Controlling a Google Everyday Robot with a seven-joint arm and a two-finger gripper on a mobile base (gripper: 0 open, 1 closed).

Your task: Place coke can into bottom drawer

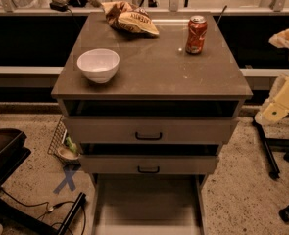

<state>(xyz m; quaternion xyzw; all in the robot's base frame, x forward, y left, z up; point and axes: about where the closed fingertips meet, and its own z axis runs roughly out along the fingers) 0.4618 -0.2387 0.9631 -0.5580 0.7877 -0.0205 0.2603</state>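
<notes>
The coke can (196,35) is red with white lettering; left of it, a white bowl (98,65). The bottom drawer (147,204) is pale. The arm (281,102) right of the can is cream, its gripper in view.

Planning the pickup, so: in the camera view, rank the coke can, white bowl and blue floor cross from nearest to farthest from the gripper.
The gripper hangs at the view's right edge.
1. coke can: tabletop, back right.
2. white bowl: tabletop, left side.
3. blue floor cross: on the floor, lower left.
</notes>
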